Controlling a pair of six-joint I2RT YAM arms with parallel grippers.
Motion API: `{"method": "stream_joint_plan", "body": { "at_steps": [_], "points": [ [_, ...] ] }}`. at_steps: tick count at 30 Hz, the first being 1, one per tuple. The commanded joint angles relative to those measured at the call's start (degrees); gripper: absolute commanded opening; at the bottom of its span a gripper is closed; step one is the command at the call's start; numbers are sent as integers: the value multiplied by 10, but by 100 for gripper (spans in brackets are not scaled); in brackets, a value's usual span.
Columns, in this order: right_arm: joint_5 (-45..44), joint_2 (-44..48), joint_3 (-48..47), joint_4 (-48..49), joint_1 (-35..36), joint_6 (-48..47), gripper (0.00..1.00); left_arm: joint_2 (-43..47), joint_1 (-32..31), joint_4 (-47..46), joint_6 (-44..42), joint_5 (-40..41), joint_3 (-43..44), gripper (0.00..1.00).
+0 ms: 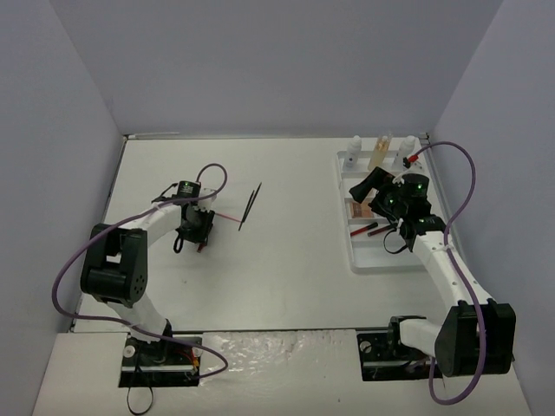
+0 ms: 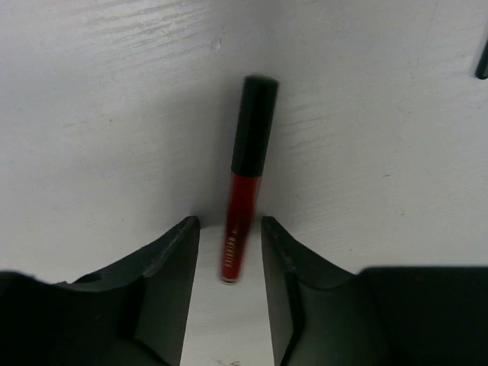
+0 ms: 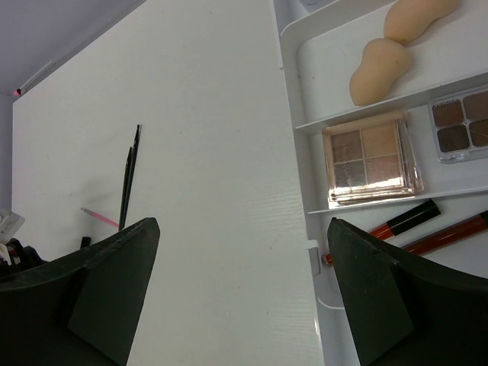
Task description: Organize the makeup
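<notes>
Left jaws sat partway open, straddling the bottom end of a red lip tube (image 2: 242,191) with a black cap. It lay flat on the counter (image 2: 91,114), not pinched. Right jaws were spread wide, holding nothing, over the white tray's (image 3: 324,84) left edge. In there: two beige sponges (image 3: 377,72), eyeshadow palettes (image 3: 371,158), two more red tubes (image 3: 400,219). Thin brushes (image 3: 130,175) lay out on the counter.

The right gripper (image 3: 242,229) is hanging over the white table (image 3: 213,114), its fingers spread wide. In the compartmented tray (image 3: 324,69) to the right, two beige sponges (image 3: 379,70) are lying in one compartment, eyeshadow palettes (image 3: 371,158) in the next, and red lip tubes (image 3: 404,219) in the one after that. Thin brushes (image 3: 130,179) are lying well left.
</notes>
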State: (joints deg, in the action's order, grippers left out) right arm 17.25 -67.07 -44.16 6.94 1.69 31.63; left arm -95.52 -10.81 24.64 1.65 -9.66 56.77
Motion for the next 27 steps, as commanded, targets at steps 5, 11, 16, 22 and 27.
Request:
{"method": "stream_joint_plan", "body": {
  "at_steps": [5,11,16,22,27],
  "points": [
    [10,7,-26,25,7,-17,89,-3,-6,23,5,-21,35,11],
    [44,3,-49,25,16,-31,89,24,-23,35,11,-29,30,0],
    [88,-9,-75,43,53,-41,89,101,-56,13,33,-70,32,0],
    [123,-34,-95,100,114,-9,87,163,-150,-107,102,-131,54,0],
    [125,-65,-131,121,161,5,83,163,-218,-176,147,-132,95,0]
  ]
}}
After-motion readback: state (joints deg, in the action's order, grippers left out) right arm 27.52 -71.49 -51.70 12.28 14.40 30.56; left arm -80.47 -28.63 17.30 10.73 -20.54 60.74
